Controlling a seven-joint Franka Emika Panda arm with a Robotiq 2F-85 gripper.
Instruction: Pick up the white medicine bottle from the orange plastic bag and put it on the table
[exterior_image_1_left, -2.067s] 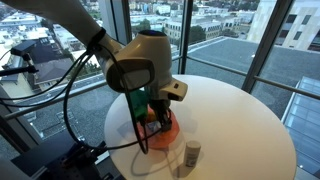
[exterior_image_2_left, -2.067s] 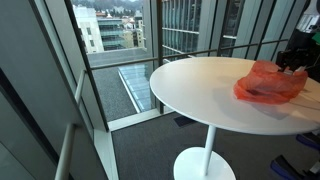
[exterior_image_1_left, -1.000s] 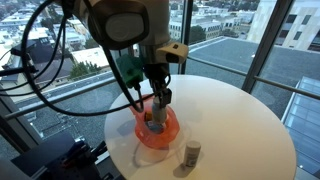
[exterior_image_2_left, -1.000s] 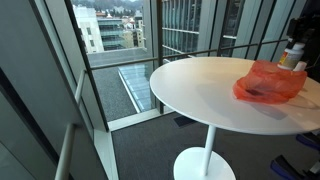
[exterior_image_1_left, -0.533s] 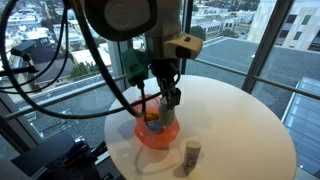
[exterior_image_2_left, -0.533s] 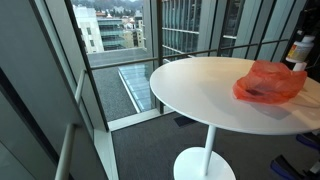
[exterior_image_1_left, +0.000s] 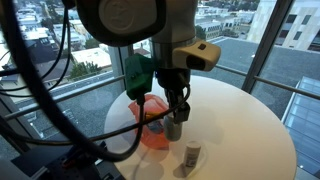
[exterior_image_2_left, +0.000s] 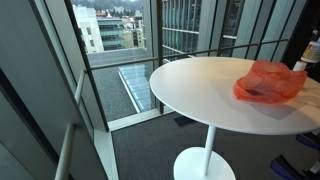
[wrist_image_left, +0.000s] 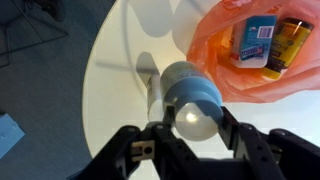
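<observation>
Fingers (wrist_image_left: 245, 145) are clamped on the bottle (wrist_image_left: 190, 100), held above the table (wrist_image_left: 120, 60) just beside the bag (wrist_image_left: 215, 30), so this looks like the carry step, and next it needs lowering upright onto bare tabletop before release.

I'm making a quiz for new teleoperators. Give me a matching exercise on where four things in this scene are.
Things:
1. white bottle
2. blue-and-white box
3. bag
4. small bottle

Places:
A. inside the bag
B. on the bare table, outside the bag
C. in the gripper, above the table
D. orange, lying on the table with things in it

Pairs: 1-C, 2-A, 3-D, 4-B
</observation>
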